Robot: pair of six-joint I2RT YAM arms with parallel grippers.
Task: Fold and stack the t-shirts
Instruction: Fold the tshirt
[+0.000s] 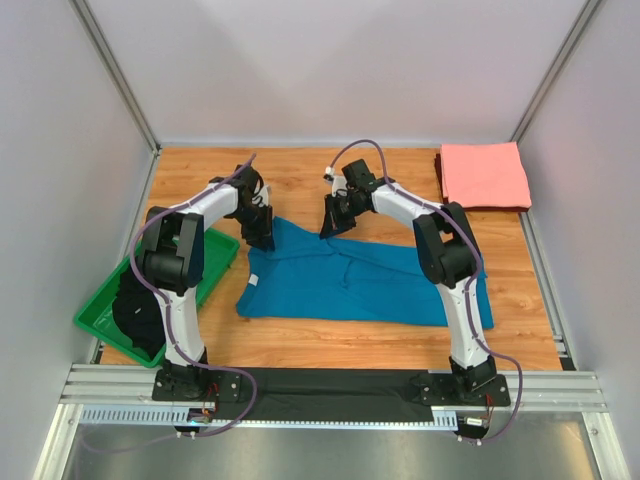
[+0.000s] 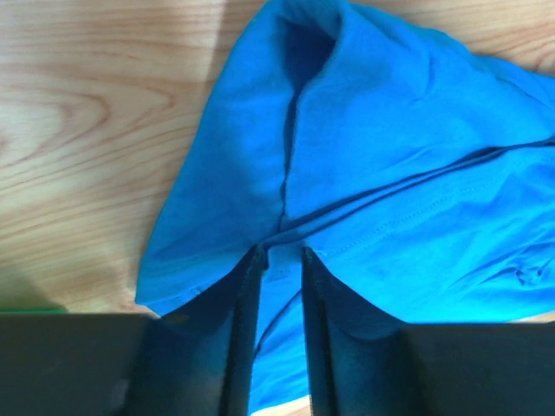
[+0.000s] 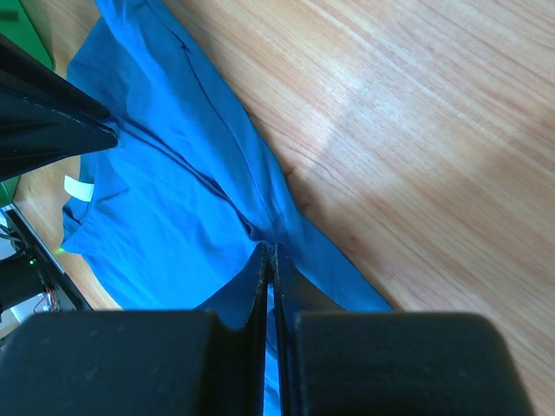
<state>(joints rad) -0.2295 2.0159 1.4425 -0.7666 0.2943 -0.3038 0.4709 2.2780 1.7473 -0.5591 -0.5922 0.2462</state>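
Observation:
The teal-blue t-shirt (image 1: 360,282) lies spread and creased across the middle of the table. Both grippers are down at its far edge. My left gripper (image 1: 260,236) has its fingers a little apart, the tips pressed into the cloth either side of a raised fold (image 2: 279,253). My right gripper (image 1: 333,228) is shut, pinching a ridge of the same shirt (image 3: 270,250). The shirt's white neck label (image 3: 78,188) shows in the right wrist view. The salmon-pink t-shirt (image 1: 485,175) lies folded flat in the back right corner.
A green tray (image 1: 215,262) holding dark cloth (image 1: 135,305) stands at the left edge, close to my left arm. Bare wooden table (image 1: 300,185) lies behind the grippers. Grey walls close in the left, right and back sides.

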